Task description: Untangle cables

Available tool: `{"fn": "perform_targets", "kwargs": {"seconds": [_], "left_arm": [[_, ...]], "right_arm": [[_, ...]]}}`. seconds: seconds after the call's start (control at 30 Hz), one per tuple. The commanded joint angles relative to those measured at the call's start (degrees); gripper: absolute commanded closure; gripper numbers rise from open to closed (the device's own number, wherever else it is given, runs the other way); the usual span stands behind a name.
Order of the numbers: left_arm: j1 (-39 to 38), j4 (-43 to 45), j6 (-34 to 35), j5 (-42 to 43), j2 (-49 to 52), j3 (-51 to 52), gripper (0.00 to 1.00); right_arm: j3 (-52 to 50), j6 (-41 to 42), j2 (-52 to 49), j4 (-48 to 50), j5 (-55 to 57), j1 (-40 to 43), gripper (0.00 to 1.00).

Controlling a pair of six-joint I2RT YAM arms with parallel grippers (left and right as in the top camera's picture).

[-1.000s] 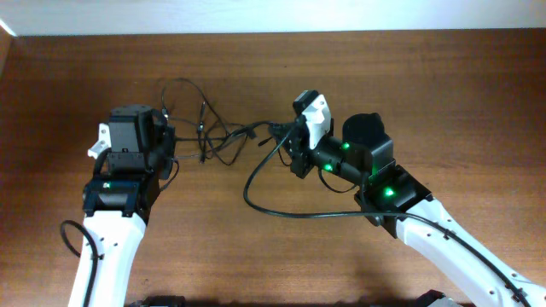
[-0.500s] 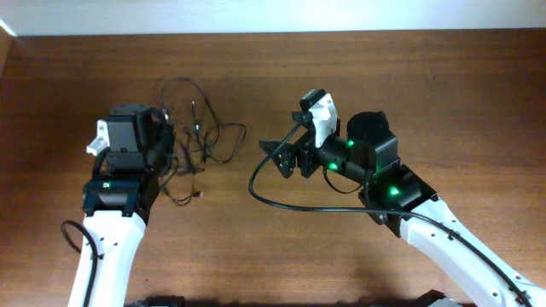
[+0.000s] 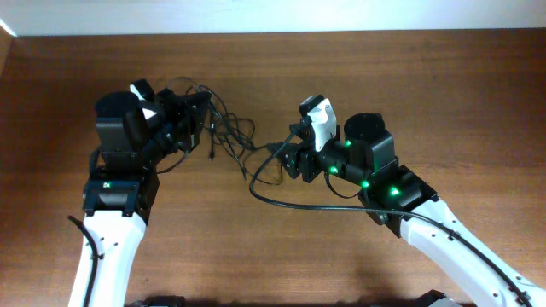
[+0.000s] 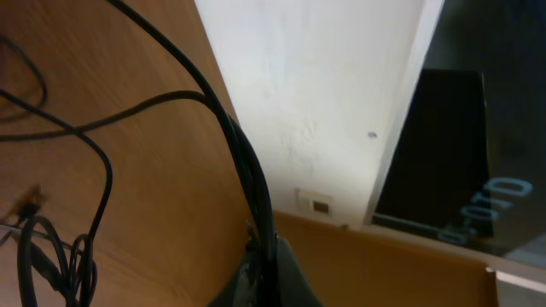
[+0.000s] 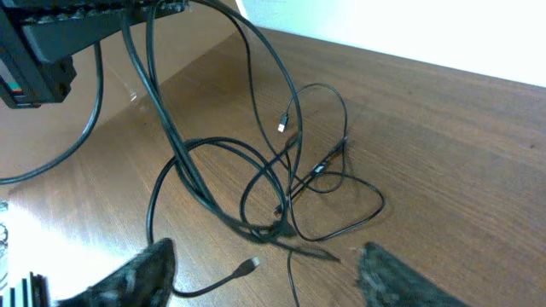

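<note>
On the wood table (image 3: 444, 94), found cables (image 3: 223, 136) tangled, several strands running leftward up into left gripper (image 3: 194, 115), clamped tight on them, loose loops lying just ahead of right gripper (image 5: 264, 281), fingers spread and empty.

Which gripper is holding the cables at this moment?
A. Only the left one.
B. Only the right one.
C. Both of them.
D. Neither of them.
A: the left gripper is shut on the cables, which run out from its tips, while the right gripper stands open with nothing in it.
</note>
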State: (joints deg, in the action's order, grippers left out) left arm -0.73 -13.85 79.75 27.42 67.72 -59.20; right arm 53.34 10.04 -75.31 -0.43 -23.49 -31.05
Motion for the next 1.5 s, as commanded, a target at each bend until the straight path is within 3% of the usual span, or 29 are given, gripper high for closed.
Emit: {"fn": "perform_targets", "kwargs": {"seconds": [0.0, 0.33, 0.43, 0.5, 0.6, 0.73, 0.93, 1.0, 1.13, 1.17, 1.47], "left_arm": [[-0.02, 1.70, 3.61, 5.88, -0.66, -0.52, 1.00], [-5.73, 9.27, 5.11, 3.89, -0.66, -0.52, 1.00], [-6.54, 9.60, 6.82, 4.09, -0.66, -0.52, 1.00], [-7.82, 9.75, 6.80, 4.02, -0.66, -0.52, 1.00], [-10.19, 9.97, 6.82, 2.64, -0.66, -0.52, 0.99], [-12.00, 10.43, 6.82, 0.98, -0.66, -0.52, 0.98], [-11.98, 10.14, 6.73, -3.52, -0.66, -0.52, 0.97], [-11.98, 9.11, 4.13, -8.07, -0.66, -0.52, 0.97], [-11.98, -2.14, 2.86, -21.64, -0.63, -0.52, 0.94], [-11.98, -7.80, 2.84, -28.74, -0.63, -0.52, 0.94], [-11.96, -21.97, 2.84, -47.78, -0.63, -0.52, 0.91]], "right_arm": [[0.35, -0.15, 0.24, 0.15, -0.35, 0.31, 0.40], [0.35, -0.17, -0.02, -0.31, -6.03, 0.26, 0.41], [0.35, -0.15, -0.02, -0.74, -6.36, 0.26, 0.49], [0.35, -0.17, -0.02, -0.70, -6.36, 0.26, 0.49], [0.35, -0.15, -0.02, -0.70, -6.60, 0.26, 0.61], [0.35, -0.15, -0.07, -0.74, -6.97, 0.26, 0.95], [0.35, -0.13, -0.07, -0.85, -6.95, 0.33, 0.96], [0.35, -0.11, -0.07, -0.61, -6.97, 0.33, 0.96], [0.35, 1.40, 0.24, 1.81, -8.15, 0.33, 0.96], [0.35, 1.40, 0.48, 2.95, -8.31, 0.33, 0.96], [0.35, 1.40, 1.46, 8.15, -8.24, 0.39, 0.96]]}}
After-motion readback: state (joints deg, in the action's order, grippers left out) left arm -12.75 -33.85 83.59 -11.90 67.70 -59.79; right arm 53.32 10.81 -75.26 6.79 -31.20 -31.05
